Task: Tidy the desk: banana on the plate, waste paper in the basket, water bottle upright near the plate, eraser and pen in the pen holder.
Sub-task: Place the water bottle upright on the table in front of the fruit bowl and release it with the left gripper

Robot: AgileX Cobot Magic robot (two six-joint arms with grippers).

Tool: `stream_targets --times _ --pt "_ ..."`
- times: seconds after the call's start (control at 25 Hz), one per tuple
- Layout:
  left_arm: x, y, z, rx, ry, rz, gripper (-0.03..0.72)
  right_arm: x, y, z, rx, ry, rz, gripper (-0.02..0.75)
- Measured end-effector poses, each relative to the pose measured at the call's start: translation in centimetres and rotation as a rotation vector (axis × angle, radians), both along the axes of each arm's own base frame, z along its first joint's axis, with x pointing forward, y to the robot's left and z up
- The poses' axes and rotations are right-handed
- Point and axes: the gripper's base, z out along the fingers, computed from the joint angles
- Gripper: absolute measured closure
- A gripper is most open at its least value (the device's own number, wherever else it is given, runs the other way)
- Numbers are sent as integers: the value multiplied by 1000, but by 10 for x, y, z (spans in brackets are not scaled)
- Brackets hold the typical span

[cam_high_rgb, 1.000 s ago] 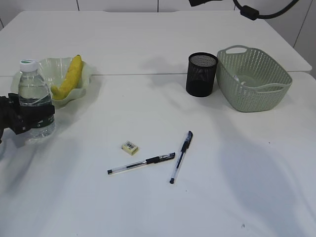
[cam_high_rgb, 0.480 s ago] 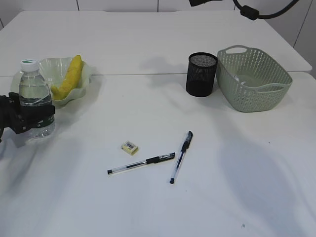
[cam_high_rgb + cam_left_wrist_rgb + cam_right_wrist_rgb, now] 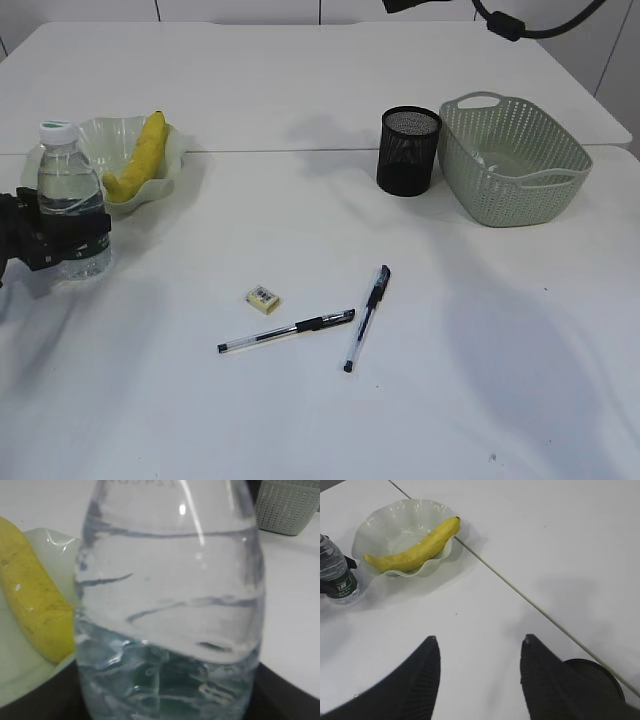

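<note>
The clear water bottle stands upright on the table just left of the pale green plate, which holds the banana. My left gripper is open around the bottle's lower half. In the left wrist view the bottle fills the frame, with the banana beside it. The eraser and two pens lie at mid-table. The black mesh pen holder stands beside the green basket. My right gripper hangs open and empty, high above the table. I cannot make out any waste paper.
The right arm's cable and body show at the top edge of the exterior view. A seam between two tabletops runs behind the plate and pen holder. The basket's rim shows far off in the left wrist view.
Nothing has moved.
</note>
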Motion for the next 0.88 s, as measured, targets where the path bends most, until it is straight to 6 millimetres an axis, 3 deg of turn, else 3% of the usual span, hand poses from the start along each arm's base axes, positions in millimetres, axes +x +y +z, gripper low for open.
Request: stream_targets --times 0.88 --pt "0 1 6 50 9 -2 208 0 0 0 -2 -4 1 349"
